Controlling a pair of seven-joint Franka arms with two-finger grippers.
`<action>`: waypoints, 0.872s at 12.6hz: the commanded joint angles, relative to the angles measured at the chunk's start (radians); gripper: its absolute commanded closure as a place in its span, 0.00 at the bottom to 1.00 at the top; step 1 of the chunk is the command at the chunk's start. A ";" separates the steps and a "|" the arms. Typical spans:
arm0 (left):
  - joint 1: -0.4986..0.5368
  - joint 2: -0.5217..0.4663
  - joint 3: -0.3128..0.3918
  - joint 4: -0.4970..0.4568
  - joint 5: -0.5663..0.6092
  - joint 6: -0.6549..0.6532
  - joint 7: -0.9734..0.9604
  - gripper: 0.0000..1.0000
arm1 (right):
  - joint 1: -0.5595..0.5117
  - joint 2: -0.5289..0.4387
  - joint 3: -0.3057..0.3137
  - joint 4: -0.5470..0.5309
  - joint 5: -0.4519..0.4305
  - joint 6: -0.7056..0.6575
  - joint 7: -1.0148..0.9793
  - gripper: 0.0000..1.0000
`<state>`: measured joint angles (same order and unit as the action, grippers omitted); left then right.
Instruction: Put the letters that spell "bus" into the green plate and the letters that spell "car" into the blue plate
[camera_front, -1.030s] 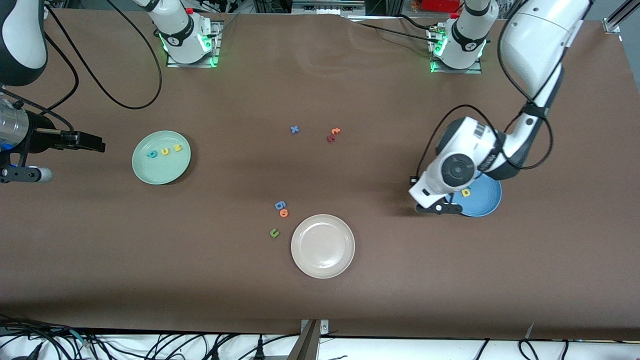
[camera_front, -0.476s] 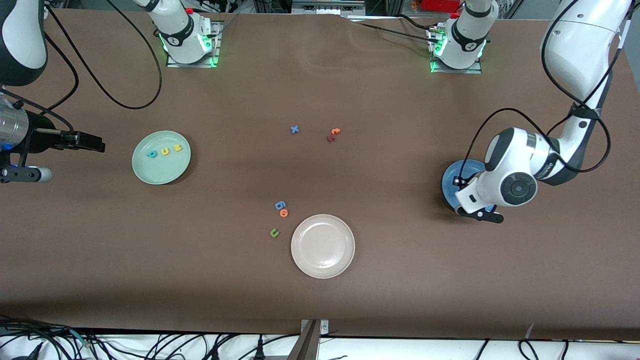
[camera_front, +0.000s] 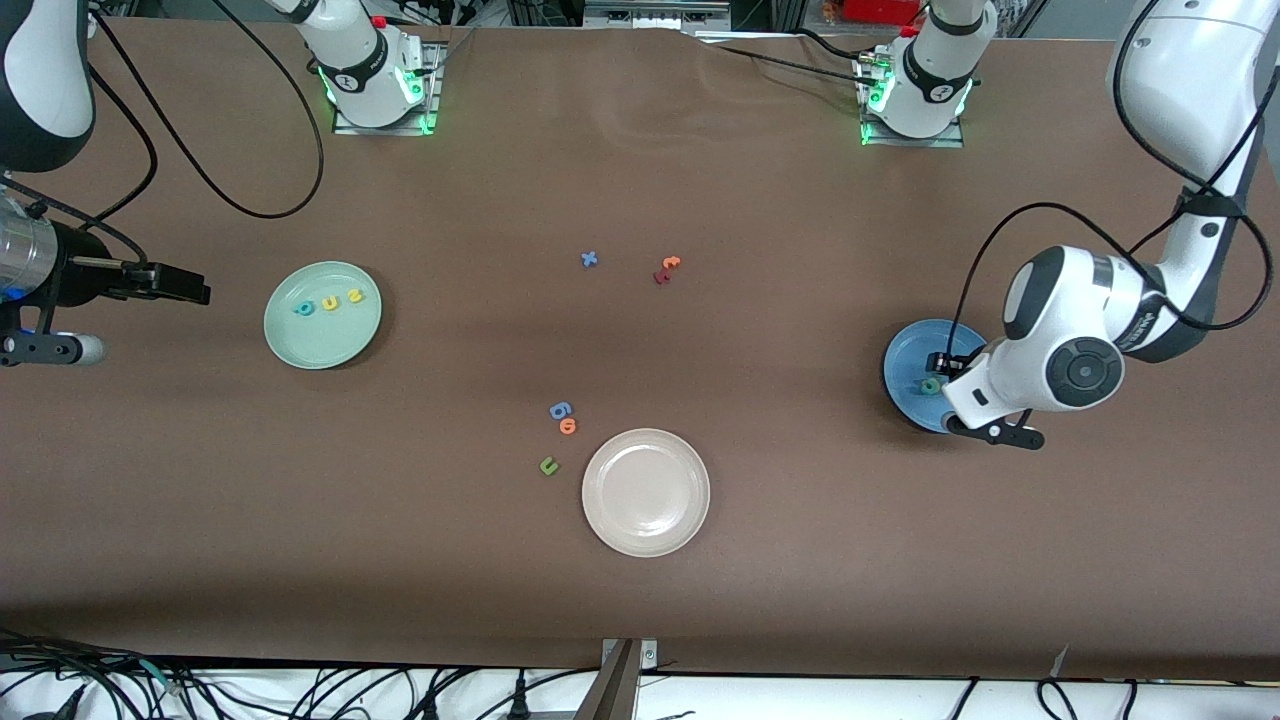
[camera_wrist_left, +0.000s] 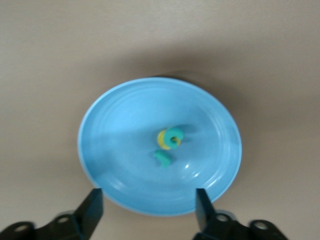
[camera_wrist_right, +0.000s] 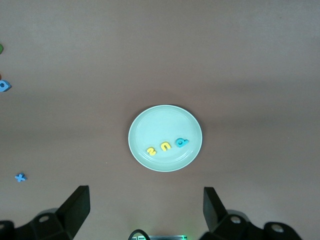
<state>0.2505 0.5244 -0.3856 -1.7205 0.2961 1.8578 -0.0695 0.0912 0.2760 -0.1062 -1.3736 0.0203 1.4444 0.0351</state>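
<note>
Right pincer (camera_wrist_right: 145, 210), fingers spread, above green plate (camera_wrist_right: 145, 127) holding teal b (camera_wrist_right: 182, 142), yellow u (camera_wrist_right: 165, 146), yellow s (camera_wrist_right: 151, 150)

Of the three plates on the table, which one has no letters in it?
The beige plate, nearest the front camera. The green plate and the blue plate both hold letters.

- Covering the whole table (camera_front: 640, 620): plain brown matte surface, lying evenly lit.
- Trailing along the white strip at the table's near edge: black cables (camera_front: 300, 690).
</note>
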 joint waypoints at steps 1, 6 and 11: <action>0.013 -0.027 -0.016 0.067 0.028 -0.122 0.019 0.00 | -0.005 -0.028 0.003 -0.030 -0.005 0.013 0.006 0.00; 0.079 -0.093 -0.019 0.162 -0.038 -0.255 0.043 0.00 | -0.005 -0.026 0.003 -0.033 -0.014 0.054 -0.007 0.01; -0.131 -0.320 0.287 0.127 -0.207 -0.276 0.048 0.00 | -0.004 -0.046 0.005 -0.087 -0.017 0.128 -0.012 0.01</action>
<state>0.1777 0.2988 -0.1648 -1.5513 0.1201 1.5944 -0.0314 0.0904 0.2750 -0.1066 -1.3963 0.0172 1.5334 0.0337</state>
